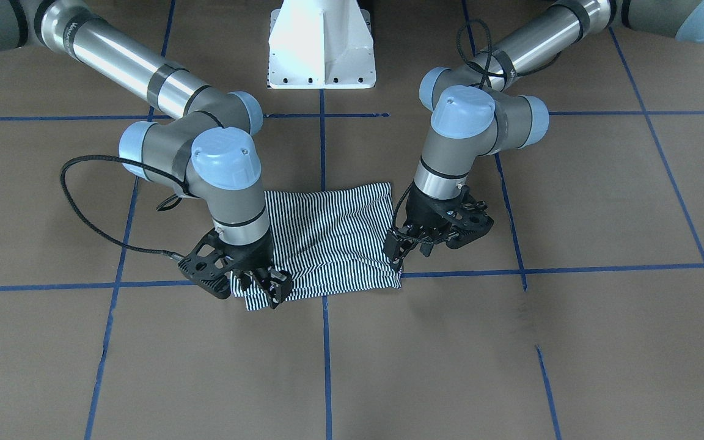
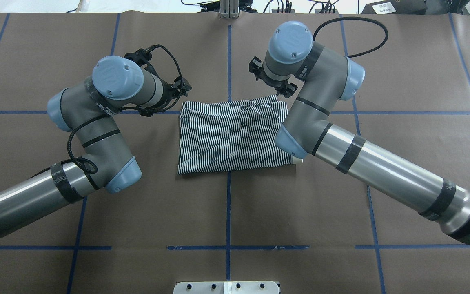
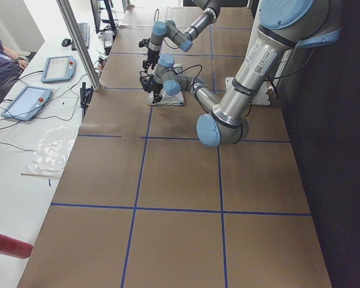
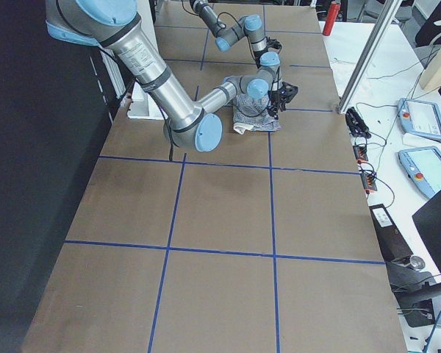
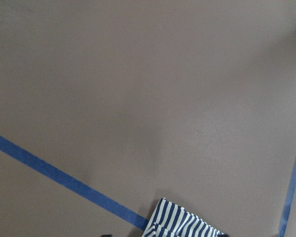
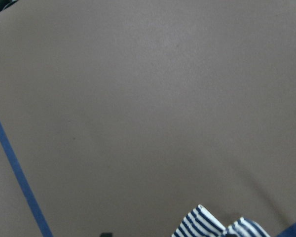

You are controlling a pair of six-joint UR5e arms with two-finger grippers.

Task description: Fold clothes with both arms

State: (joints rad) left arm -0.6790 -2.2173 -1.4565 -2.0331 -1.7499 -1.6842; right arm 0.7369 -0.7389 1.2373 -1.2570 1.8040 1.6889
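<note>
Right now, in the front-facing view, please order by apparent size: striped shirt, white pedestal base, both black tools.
Largest: folded navy-and-white striped shirt
Next: white metal pedestal base, cropped at top
Smallest: left black tool and right black tool, alike, so unranked

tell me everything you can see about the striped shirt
The shirt is soft cloth with thin navy-and-white stripes, folded into a rough rectangle with a few wrinkles. It lies flat on the brown table, over a crossing of blue tape lines. A cream bit peeks out at one robot-side corner. The left gripper and right gripper sit at its two far corners; they are not pinching it.
</note>
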